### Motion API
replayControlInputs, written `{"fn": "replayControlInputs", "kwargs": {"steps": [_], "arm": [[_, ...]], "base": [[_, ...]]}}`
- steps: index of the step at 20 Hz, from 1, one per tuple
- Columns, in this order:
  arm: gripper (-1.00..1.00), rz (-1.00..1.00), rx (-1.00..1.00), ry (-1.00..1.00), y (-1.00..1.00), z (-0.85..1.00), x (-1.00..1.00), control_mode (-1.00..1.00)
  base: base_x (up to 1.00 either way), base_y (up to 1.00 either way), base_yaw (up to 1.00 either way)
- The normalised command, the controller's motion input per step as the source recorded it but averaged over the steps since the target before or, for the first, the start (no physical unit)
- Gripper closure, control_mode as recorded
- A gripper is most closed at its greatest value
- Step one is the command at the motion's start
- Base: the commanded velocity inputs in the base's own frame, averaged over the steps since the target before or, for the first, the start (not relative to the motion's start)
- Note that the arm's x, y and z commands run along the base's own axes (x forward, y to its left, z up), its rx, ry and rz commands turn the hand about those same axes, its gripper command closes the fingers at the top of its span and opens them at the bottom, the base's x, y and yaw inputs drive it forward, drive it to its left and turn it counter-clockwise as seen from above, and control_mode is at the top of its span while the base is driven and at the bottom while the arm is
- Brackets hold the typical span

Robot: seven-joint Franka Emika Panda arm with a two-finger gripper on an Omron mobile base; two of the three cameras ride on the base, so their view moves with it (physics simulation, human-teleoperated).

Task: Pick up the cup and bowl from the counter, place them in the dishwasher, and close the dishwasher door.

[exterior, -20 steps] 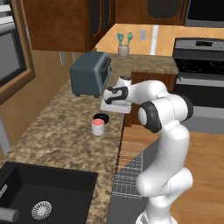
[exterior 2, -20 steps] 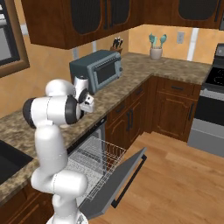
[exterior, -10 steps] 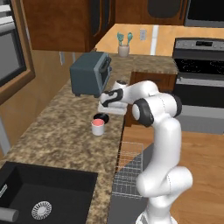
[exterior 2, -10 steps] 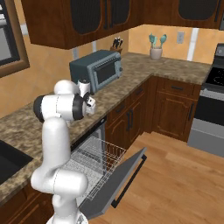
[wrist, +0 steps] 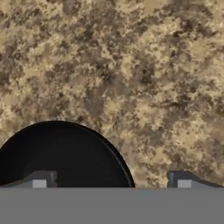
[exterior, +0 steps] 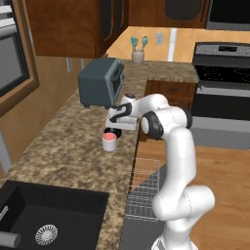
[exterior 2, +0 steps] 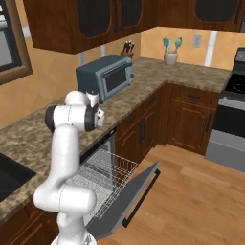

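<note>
Hand view: the gripper (wrist: 111, 180) is seen pointing straight down at the counter (wrist: 144, 74), with its two dark fingertips (wrist: 40, 179) set wide apart, so it is open and nothing is held. The rim of the black bowl (wrist: 61, 153) passes between the tips; one tip lies over the bowl's inside and the other over bare granite. Whether the tips touch the bowl cannot be told.

Left base view: the cup (exterior: 109, 141), white with a pinkish-red inside, is shown upright on the counter (exterior: 63, 156), just near of the bowl (exterior: 113, 132), which is partly covered by the hand. A grey toaster oven (exterior: 101, 81) stands farther along, and a beige holder with teal utensils (exterior: 138, 51) is at the far corner. A black sink (exterior: 46, 219) is set into the near end.

Right base view: the dishwasher (exterior 2: 103, 179) is shown open under the counter, its pale wire rack (exterior 2: 101, 176) pulled out over the dishwasher door (exterior 2: 128, 198), which is lowered and slopes outward.

The arm is bent at the elbow and reaches out from the base over the counter edge, with the wrist turned down above the bowl.
</note>
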Motion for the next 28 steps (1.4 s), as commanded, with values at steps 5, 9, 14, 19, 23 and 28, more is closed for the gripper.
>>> {"fn": "replayControlInputs", "kwargs": {"steps": [5, 9, 14, 19, 23, 28], "arm": [[1.00, 0.00, 0.00, 0.00, 0.02, -0.41, 0.24, -1.00], [1.00, 0.00, 0.00, 0.01, 0.04, -0.67, 0.06, -1.00], [1.00, 0.00, 0.00, 0.15, 0.00, -1.00, -0.10, -1.00], [1.00, 0.00, 0.00, 0.06, 0.01, -0.97, -0.31, -1.00], [1.00, 0.00, 0.02, -0.01, -0.04, -0.13, -0.62, -1.00], [1.00, 0.00, 0.03, -0.05, -0.75, -0.09, -0.99, -1.00]], "base": [[0.00, 0.00, 0.00], [0.00, 0.00, 0.00], [0.00, 0.00, 0.00], [0.00, 0.00, 0.00], [0.00, 0.00, 0.00], [0.00, 0.00, 0.00]]}}
